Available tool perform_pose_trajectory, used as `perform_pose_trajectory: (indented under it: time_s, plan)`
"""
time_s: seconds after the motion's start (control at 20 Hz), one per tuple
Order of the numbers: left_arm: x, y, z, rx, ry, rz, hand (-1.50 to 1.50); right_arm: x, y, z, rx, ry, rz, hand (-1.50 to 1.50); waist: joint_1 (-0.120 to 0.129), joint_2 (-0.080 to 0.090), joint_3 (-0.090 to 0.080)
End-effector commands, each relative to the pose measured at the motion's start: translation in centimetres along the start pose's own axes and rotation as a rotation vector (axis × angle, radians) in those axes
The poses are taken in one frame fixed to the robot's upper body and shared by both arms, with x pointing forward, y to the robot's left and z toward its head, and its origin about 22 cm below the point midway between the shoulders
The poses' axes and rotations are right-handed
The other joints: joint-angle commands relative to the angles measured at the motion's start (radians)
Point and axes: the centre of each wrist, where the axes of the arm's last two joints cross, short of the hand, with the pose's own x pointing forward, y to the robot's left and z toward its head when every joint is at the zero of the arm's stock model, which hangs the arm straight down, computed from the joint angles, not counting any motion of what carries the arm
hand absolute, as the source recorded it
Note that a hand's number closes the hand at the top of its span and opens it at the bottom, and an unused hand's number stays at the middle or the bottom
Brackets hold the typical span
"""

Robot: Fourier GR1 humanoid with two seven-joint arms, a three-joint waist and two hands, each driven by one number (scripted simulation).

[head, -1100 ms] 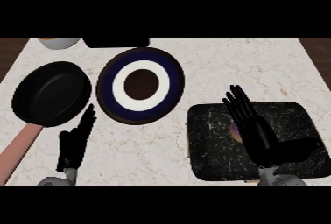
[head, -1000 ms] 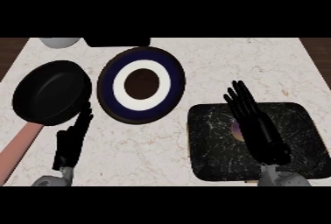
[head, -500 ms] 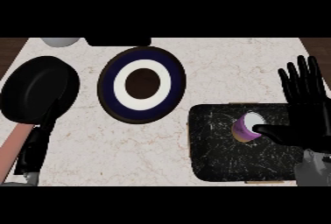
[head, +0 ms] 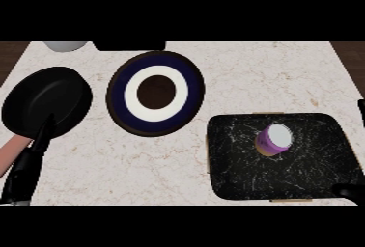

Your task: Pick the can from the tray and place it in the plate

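Left hand point(head: 28, 164): near left corner of the counter point(head: 271, 82), fingers straight, holding nothing, tips over the frying pan point(head: 46, 106). Right hand point(head: 351, 189): only a sliver shows at the right edge; finger state cannot be told. Can point(head: 274, 139): upright in the tray point(head: 235, 178), ungrasped. Risk: a sideways approach may tip it. Plate point(head: 155, 94): further back, bare.

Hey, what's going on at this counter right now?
A robot is meant to move the purple can from the dark tray to the blue and white plate, but nothing holds the can; it sits on the tray. The left hand shows at the lower left by a black pan, fingers straight. Only slivers of the right hand show at the right edge.
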Motion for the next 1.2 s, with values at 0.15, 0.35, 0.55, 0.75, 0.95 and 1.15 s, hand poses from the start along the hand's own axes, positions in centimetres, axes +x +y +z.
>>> perform_pose_trajectory:
  time_s: [0.15, 0.35, 0.55, 0.75, 0.95, 1.15]
  plan:
    - [0.7, 0.4, -0.1, -0.016, -0.003, -0.001, 0.00, 4.1, -2.8, -1.2, 0.218, 0.191, 0.347, -1.50, 0.007, 0.002, -0.001]
    - [0.3, 0.2, 0.3, -0.017, -0.012, -0.002, 0.00, 5.6, -2.8, -2.0, 0.319, 0.290, 0.492, -1.50, 0.010, 0.003, -0.001]
    - [0.1, -0.4, 0.2, -0.035, -0.010, 0.004, 0.00, 6.1, -0.8, -5.0, 0.336, 0.397, 0.575, -1.50, 0.024, 0.006, -0.002]
    - [-1.1, 0.6, -0.8, -0.007, -0.010, -0.002, 0.00, 5.1, -0.7, -5.0, 0.445, 0.473, 0.630, -1.50, 0.009, 0.005, -0.001]
    - [0.3, 0.1, -0.2, -0.038, 0.004, 0.016, 0.00, 2.4, -0.2, -7.7, 0.510, 0.569, 0.690, -1.50, 0.027, 0.006, 0.000]
    - [0.2, -0.5, -0.9, -0.007, -0.009, -0.011, 0.00, 0.6, -0.3, -7.5, 0.606, 0.631, 0.761, -1.50, 0.017, 0.005, 0.000]
